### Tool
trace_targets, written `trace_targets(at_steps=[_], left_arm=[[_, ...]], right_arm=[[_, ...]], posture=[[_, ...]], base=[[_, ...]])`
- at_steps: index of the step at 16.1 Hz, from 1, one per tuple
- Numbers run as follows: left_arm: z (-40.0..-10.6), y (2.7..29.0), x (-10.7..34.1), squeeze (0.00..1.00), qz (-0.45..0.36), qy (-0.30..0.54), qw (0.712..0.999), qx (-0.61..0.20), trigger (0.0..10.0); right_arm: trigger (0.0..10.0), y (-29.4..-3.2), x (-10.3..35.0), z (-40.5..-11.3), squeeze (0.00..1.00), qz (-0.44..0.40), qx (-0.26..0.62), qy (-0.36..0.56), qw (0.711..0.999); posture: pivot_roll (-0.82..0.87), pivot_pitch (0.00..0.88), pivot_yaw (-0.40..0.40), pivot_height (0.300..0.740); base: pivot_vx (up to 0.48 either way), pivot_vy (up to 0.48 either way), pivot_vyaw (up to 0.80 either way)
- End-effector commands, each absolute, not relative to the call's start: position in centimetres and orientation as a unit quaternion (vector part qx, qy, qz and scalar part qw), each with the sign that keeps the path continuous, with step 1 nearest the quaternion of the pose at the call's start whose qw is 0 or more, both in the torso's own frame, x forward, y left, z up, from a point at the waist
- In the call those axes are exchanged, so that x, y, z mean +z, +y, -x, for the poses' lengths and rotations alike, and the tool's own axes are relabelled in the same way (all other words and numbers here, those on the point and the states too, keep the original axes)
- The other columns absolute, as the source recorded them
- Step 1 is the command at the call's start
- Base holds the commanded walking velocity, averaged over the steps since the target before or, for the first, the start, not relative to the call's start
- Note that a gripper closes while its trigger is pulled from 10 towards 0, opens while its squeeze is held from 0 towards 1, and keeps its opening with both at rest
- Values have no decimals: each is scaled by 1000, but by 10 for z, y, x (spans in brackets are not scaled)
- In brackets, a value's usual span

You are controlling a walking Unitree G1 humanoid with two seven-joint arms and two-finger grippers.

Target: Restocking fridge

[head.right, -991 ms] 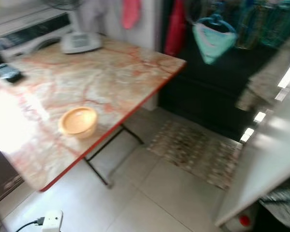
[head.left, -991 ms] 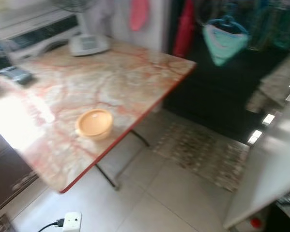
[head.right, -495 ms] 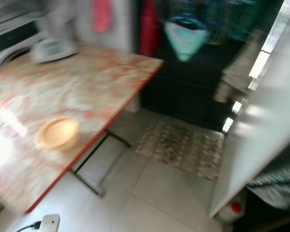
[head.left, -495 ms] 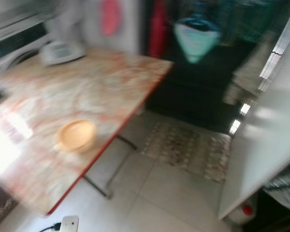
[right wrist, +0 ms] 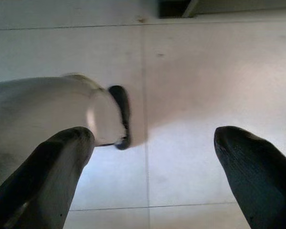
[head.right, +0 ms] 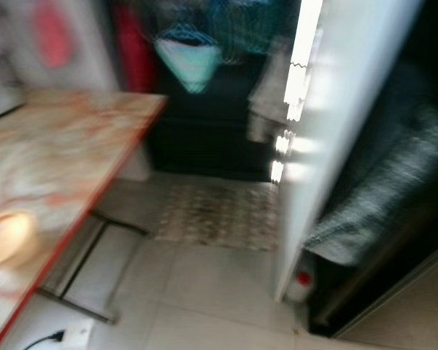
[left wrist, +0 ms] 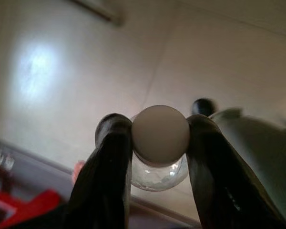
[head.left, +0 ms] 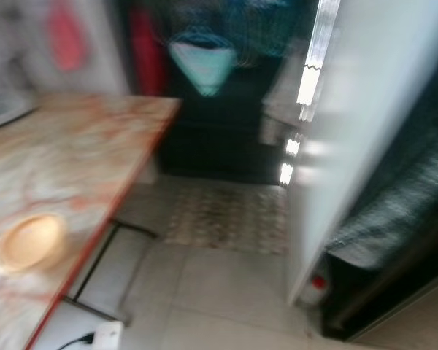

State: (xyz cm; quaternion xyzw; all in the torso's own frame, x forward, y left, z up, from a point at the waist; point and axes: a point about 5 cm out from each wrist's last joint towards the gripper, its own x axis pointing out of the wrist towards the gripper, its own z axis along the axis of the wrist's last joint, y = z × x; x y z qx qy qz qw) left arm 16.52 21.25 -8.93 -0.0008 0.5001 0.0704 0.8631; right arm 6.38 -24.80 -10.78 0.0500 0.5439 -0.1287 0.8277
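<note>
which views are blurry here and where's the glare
Left and right eye views: smeared by motion, table, bowl and rug all soft; bright glare streaks along the fridge door edge. Left wrist view: sharper, fingers shut on a white-capped bottle, a soft light patch on the floor. Right wrist view: fairly clear, evenly lit tiles between open fingers.

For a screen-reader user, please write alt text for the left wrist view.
The left gripper has its two black fingers shut on a clear bottle with a round white cap, held above a pale tiled floor.
</note>
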Motion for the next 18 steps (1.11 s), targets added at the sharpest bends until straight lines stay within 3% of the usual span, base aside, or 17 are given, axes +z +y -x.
trace_targets(at_steps=[1, 18], left_arm=[[-161, 219, -90, 0, 6, 501, 861, 85, 10000], [-167, 217, -88, 0, -10, 498, 865, 56, 10000]], right_arm=[[10000, -242, -109, -68, 0, -52, -118, 542, 830], [10000, -246, -108, -67, 0, -45, -117, 543, 830]], posture=[[-38, 0, 74, 740], [-58, 15, 58, 740]], base=[[0, 0, -763], [0, 0, -762]])
